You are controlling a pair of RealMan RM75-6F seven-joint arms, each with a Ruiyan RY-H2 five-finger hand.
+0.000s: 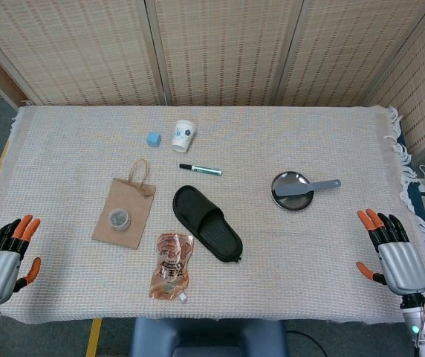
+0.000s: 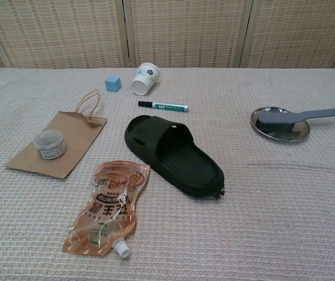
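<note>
My left hand (image 1: pixel 6 256) hovers at the table's near left corner, fingers apart and holding nothing. My right hand (image 1: pixel 392 249) sits at the near right edge, also spread and empty. Neither shows in the chest view. A black slipper (image 1: pixel 206 222) (image 2: pixel 173 153) lies in the middle. A brown spouted pouch (image 1: pixel 172 265) (image 2: pixel 107 207) lies near the front edge. Left of the slipper is a brown paper bag (image 1: pixel 133 199) (image 2: pixel 68 137) lying flat with a small round tin (image 1: pixel 119 219) (image 2: pixel 50 144) on it.
A grey brush (image 1: pixel 305 187) (image 2: pixel 296 117) rests on a small metal dish (image 1: pixel 292 191) (image 2: pixel 279 126) at the right. A green marker (image 1: pixel 200 169) (image 2: pixel 163 106), a tipped paper cup (image 1: pixel 184 135) (image 2: pixel 144 78) and a blue cube (image 1: pixel 154 138) (image 2: pixel 113 83) lie further back. Wicker screens stand behind.
</note>
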